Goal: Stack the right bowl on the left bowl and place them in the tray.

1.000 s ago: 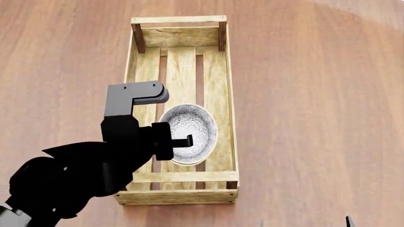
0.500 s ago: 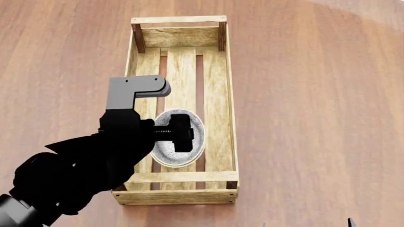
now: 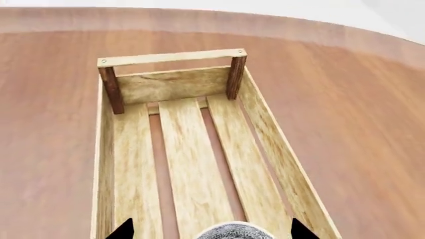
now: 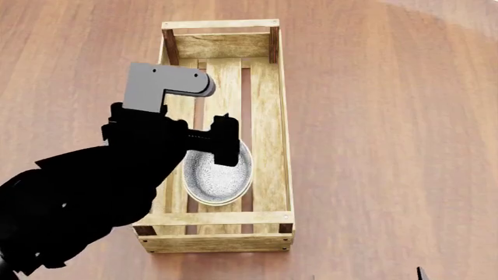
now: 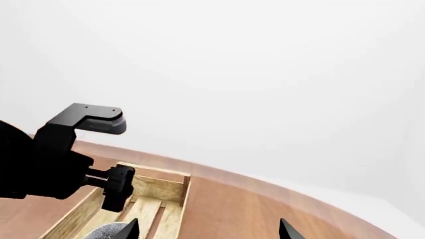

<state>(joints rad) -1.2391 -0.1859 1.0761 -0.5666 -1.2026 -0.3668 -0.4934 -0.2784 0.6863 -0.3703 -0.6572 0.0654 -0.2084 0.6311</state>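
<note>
Since a second ago, the left gripper [image 4: 221,140] has been rising off the speckled bowl [image 4: 218,175], its arm reaching in above the tray [image 4: 272,116]. Its fingers are spreading wide, gripping nothing. That bowl is sitting inside the tray's near end, on the slats.

We look along the tray [image 3: 265,144], which rests on a wooden table [image 3: 359,109]: three floor slats, low plank sides, two dark posts at the far end. The grey bowl [image 3: 232,232] rim shows between two black fingertips [image 3: 300,231], spread apart.
</note>
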